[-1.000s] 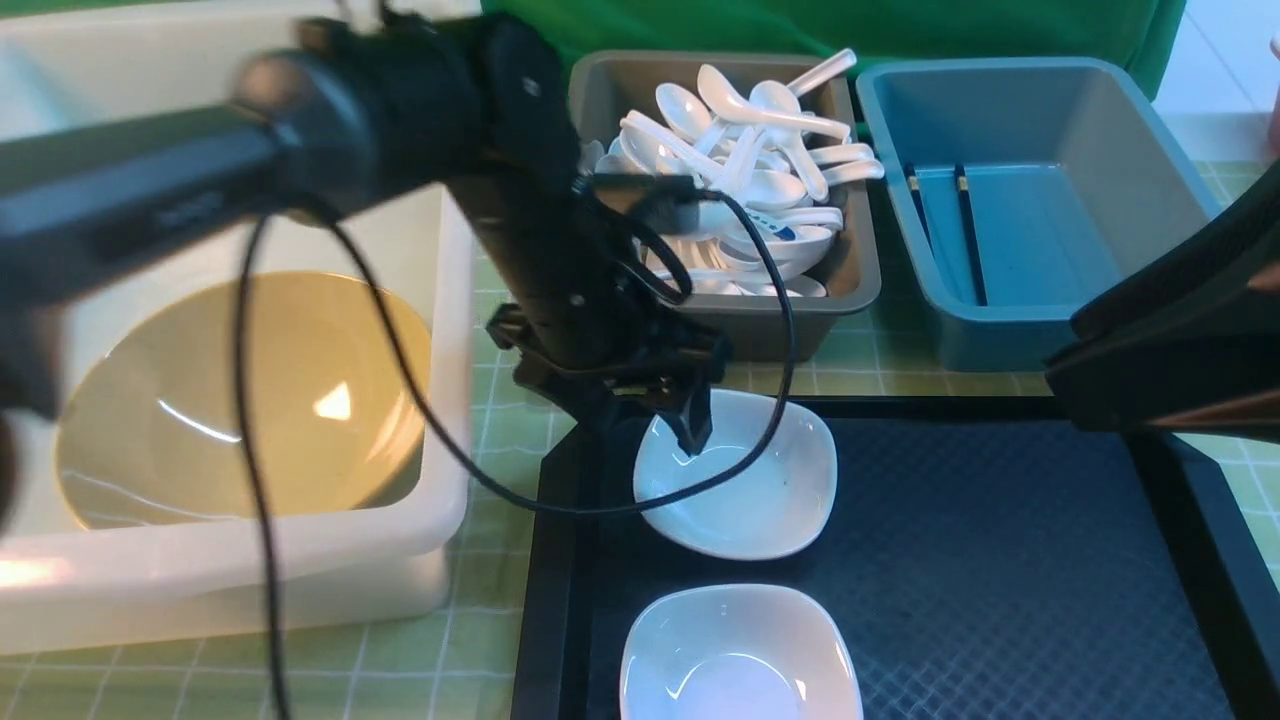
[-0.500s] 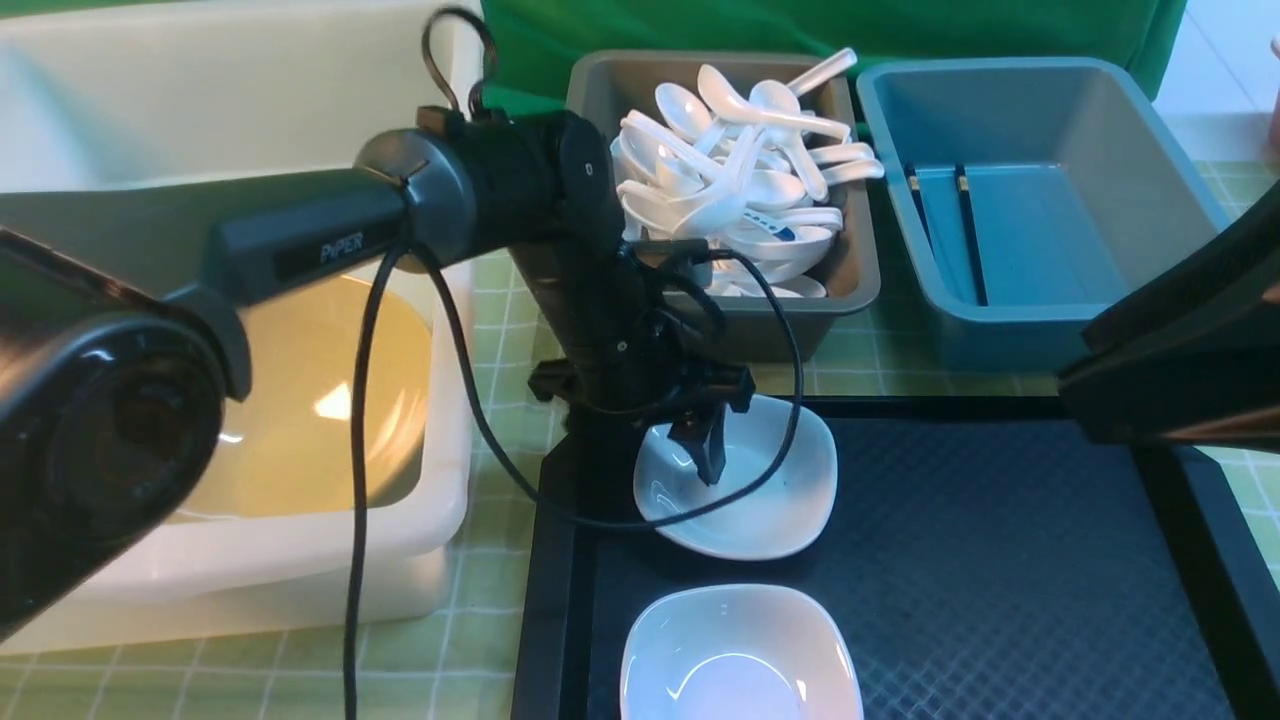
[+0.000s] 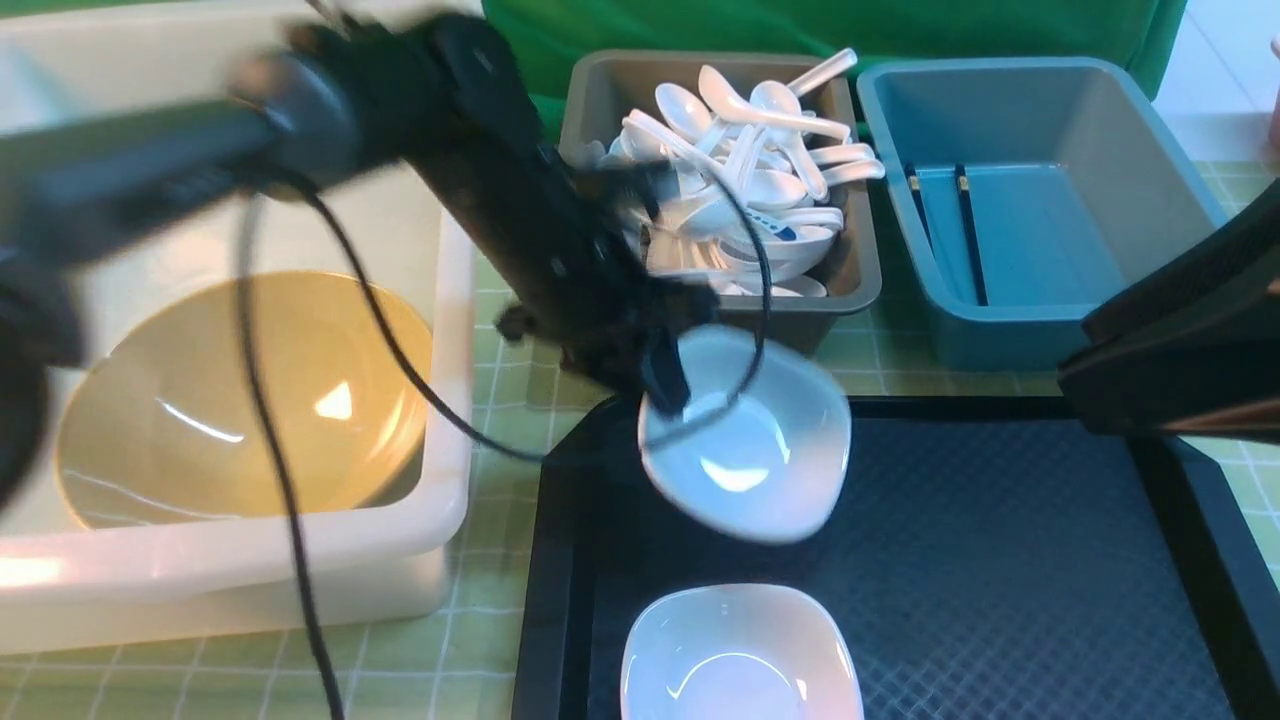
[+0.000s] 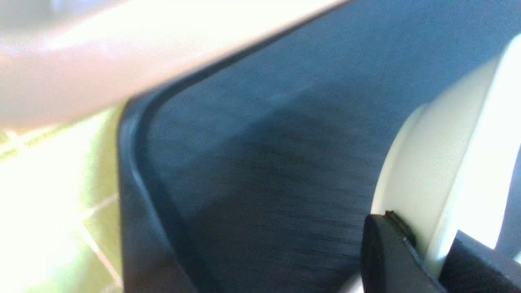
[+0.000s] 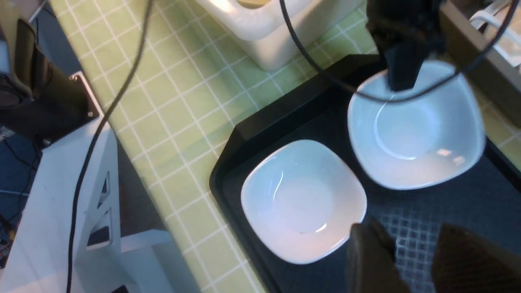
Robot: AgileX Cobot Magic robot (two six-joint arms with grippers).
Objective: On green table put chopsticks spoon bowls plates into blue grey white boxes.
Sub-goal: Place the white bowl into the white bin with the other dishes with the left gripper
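My left gripper [image 3: 665,385] is shut on the rim of a white square bowl [image 3: 760,450], which hangs tilted just above the black tray [image 3: 1000,550]. In the left wrist view both fingers pinch that bowl's edge [image 4: 423,162]. A second white bowl [image 3: 738,655] rests on the tray's near end. In the right wrist view my right gripper [image 5: 411,244] hovers open over the tray beside this second bowl [image 5: 301,199], nothing between its fingers. White spoons [image 3: 740,170] fill the grey box [image 3: 850,290]. Two chopsticks [image 3: 968,240] lie in the blue box [image 3: 1000,330].
The white box [image 3: 455,400] stands at the left with a large yellow bowl [image 3: 250,400] inside. My left arm's black cable [image 3: 400,360] loops over the white box's rim and the tray. My right arm [image 3: 1180,350] covers the right edge of the front view.
My left gripper has shut on the far bowl's rim and lifted it off the tray, tilting it. The right arm has not moved.
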